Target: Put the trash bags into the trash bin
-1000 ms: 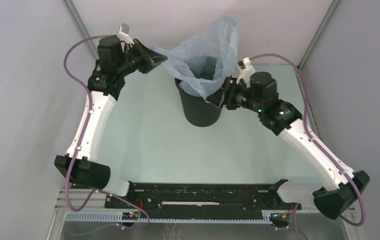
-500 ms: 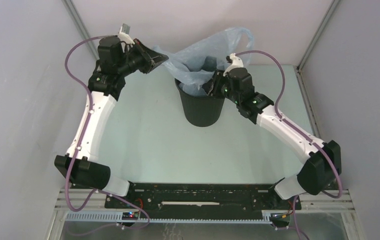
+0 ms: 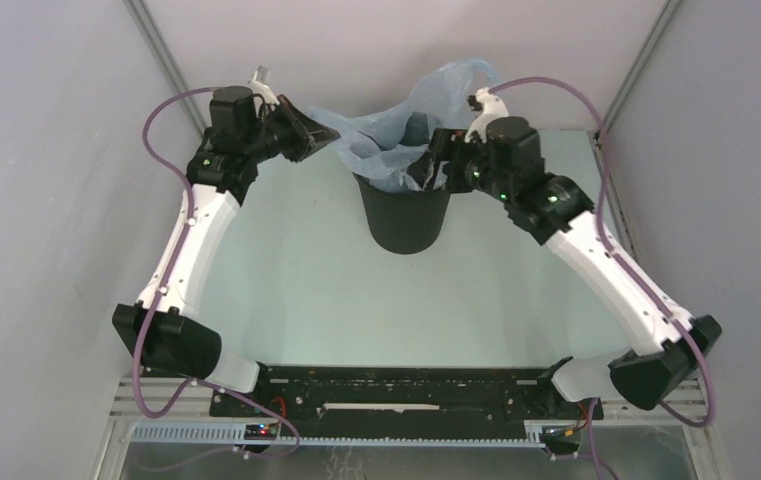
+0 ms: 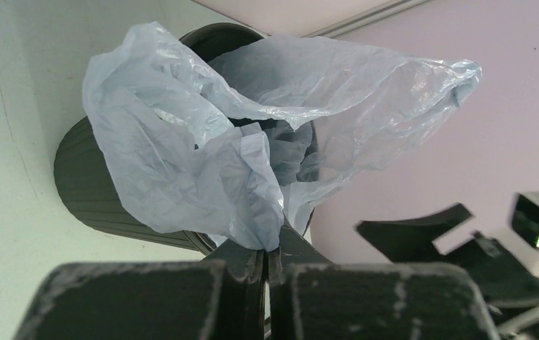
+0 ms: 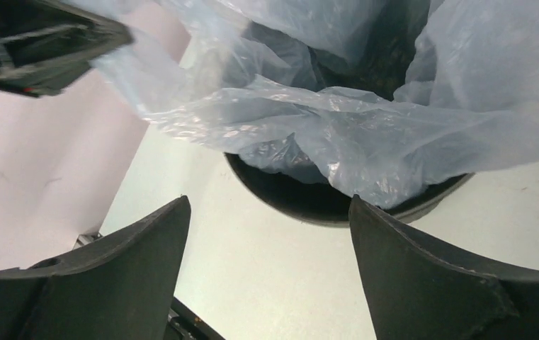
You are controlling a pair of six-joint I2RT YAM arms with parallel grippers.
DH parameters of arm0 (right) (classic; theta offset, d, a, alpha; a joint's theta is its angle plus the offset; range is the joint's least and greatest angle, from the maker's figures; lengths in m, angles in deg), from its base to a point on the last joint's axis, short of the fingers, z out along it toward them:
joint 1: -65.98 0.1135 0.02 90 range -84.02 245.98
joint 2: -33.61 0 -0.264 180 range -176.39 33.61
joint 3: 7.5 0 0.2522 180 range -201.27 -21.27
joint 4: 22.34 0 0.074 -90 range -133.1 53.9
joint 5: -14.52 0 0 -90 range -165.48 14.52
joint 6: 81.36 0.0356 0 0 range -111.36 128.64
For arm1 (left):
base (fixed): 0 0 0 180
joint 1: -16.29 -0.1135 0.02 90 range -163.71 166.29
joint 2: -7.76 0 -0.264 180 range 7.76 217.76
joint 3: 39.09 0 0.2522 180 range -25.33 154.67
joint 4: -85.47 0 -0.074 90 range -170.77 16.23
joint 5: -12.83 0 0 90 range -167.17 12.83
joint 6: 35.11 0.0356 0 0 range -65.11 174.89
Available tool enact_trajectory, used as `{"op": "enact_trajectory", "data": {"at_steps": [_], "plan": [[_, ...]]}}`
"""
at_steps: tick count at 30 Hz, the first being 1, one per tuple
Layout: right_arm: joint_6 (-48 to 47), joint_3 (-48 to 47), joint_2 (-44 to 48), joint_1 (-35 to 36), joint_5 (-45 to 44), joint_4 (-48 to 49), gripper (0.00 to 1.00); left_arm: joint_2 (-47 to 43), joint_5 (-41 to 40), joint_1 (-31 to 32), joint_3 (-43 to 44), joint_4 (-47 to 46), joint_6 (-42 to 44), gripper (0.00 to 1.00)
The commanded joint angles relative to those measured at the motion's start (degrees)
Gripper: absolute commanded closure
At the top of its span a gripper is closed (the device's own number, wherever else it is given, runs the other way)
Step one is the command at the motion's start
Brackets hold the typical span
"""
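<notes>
The pale green worktop (image 3: 296, 290) is running back to the grey rear wall (image 3: 376, 40). The black trash bin (image 3: 408, 215) is standing upright on it, toward the far side and about midway between left and right. A black mounting rail (image 3: 406, 392) is lying along the worktop's near edge

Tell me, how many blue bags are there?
1. The pale blue plastic bag hangs partly inside the black trash bin, one corner pinched in the left gripper, jaws shut. Another could hide inside.
</notes>
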State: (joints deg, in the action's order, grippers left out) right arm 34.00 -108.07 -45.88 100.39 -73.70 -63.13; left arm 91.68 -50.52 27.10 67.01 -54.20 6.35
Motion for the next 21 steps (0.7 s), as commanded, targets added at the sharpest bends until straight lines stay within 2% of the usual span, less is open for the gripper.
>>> {"op": "enact_trajectory", "data": {"at_steps": [1, 5, 9, 14, 21], "plan": [[-6.4, -6.4, 5.5, -1.8, 0.3, -10.8, 0.07, -2.0, -0.2, 0.1, 0.1, -0.2, 2.3, 1.0], [-7.0, -7.8, 7.2, -9.8, 2.9, -9.2, 0.06, -2.7, -0.4, 0.4, -1.6, -0.4, 2.2, 1.0], [-11.8, -13.6, 4.3, -15.8, 3.1, -8.3, 0.01, -3.5, -0.5, 0.6, -2.7, -0.5, 2.1, 1.0], [-20.4, -17.6, -2.8, -17.7, 9.8, -2.7, 0.01, -3.8, -0.3, 1.2, -3.8, -0.9, 1.1, 1.0], [-25.2, -20.0, -12.1, -18.8, 17.6, 6.5, 0.0, -4.1, 0.1, 2.2, -3.9, -0.6, 0.2, 1.0]]}}
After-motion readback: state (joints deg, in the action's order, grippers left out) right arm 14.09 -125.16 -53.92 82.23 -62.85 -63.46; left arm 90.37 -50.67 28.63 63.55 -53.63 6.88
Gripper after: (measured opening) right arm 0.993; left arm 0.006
